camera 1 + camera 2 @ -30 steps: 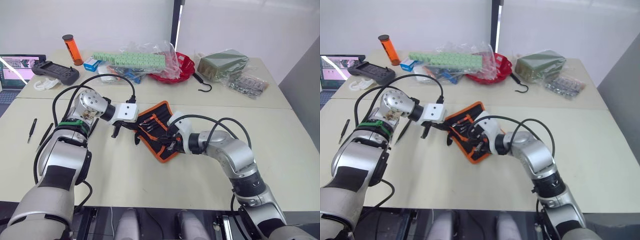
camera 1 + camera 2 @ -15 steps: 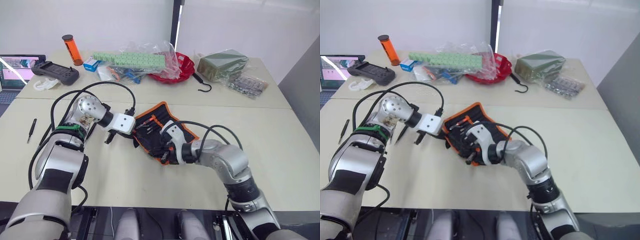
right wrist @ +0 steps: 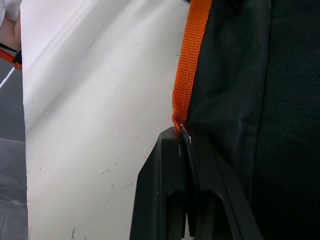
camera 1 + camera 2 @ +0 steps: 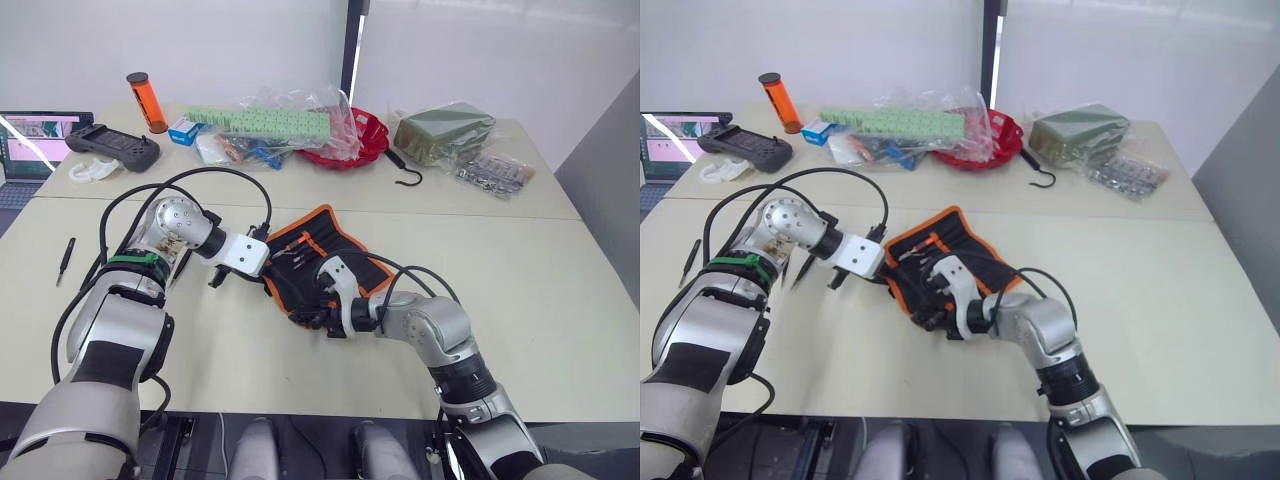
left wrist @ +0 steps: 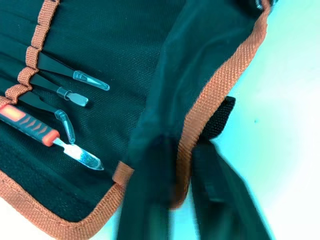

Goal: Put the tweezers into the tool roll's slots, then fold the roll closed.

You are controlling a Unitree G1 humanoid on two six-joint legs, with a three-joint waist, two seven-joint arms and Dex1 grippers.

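Note:
The tool roll (image 4: 335,262) lies at mid-table, black with orange edging, its near flap folded up over the inner face. My right gripper (image 4: 305,318) is shut on the orange edge (image 3: 192,65) at the roll's near-left corner. My left gripper (image 4: 268,278) pinches the roll's left edge (image 5: 210,100), a finger on each side of the edging. Three tweezers (image 5: 75,95) with clear tip caps sit in the slots (image 5: 30,55), beside a red-handled blade (image 5: 30,127). Several loose tweezers lie on the table to the left.
Along the table's back stand an orange cylinder (image 4: 146,98), a black controller (image 4: 110,145), a laptop (image 4: 35,135), plastic bags with a green block (image 4: 260,120), a red bowl (image 4: 360,135), a black hook (image 4: 405,170) and a dark green packet (image 4: 445,130).
My right gripper has drawn the roll's near edge leftward and toward me, folding that flap over the inner face. The left gripper has shifted slightly, staying at the roll's left edge.

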